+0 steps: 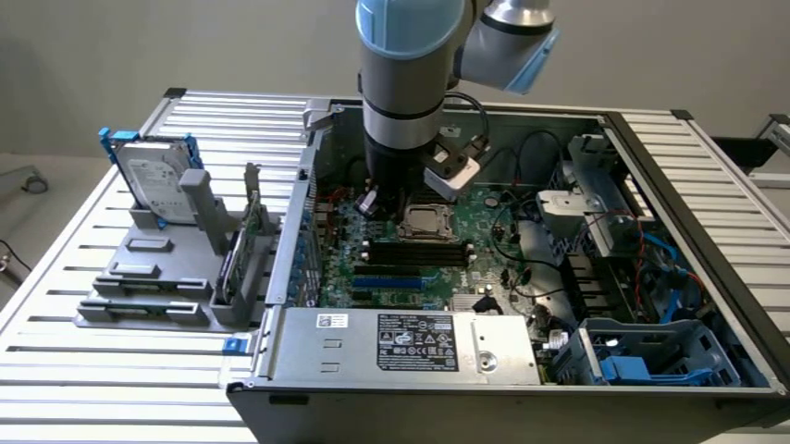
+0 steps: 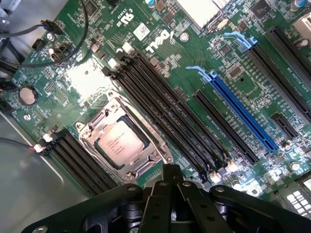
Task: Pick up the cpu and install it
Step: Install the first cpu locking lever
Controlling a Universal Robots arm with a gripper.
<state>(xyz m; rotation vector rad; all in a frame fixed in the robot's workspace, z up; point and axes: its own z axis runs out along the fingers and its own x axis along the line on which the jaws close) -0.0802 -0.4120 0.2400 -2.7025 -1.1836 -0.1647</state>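
1. Silver-grey chip — the cpu (image 2: 121,141) — lies flat inside the metal-framed socket (image 2: 92,143) on the green motherboard (image 2: 160,58), square to the frame and level with it, so the seating step looks done rather than pending.
2. The pincer (image 2: 171,180) hangs just above the board beside the socket, its black fingers drawn together and holding nothing; the chip sits apart from it.
3. In the exterior view the arm (image 1: 408,83) reaches straight down into the open computer case (image 1: 691,277), and the pincer (image 1: 385,205) stands just to the exterior view's left of the cpu (image 1: 424,222) — a vertical approach suits a part that has to drop flat into a shallow recess.
4. Materials: the chip's top is matte brushed metal with faint print; the socket frame is shiny stamped steel with a hinged look; the long black memory slots (image 2: 165,107) run ribbed and glossy beside it, and a bright blue expansion slot (image 2: 240,114) stands further off.
5. Outside the case, on the ribbed aluminium tabletop (image 1: 74,370), a grey plastic fixture (image 1: 154,277) props a hard drive (image 1: 154,180) upright, well apart from the work.
6. A grey boxy power supply (image 1: 408,340) with a white label fills the near edge of the case.
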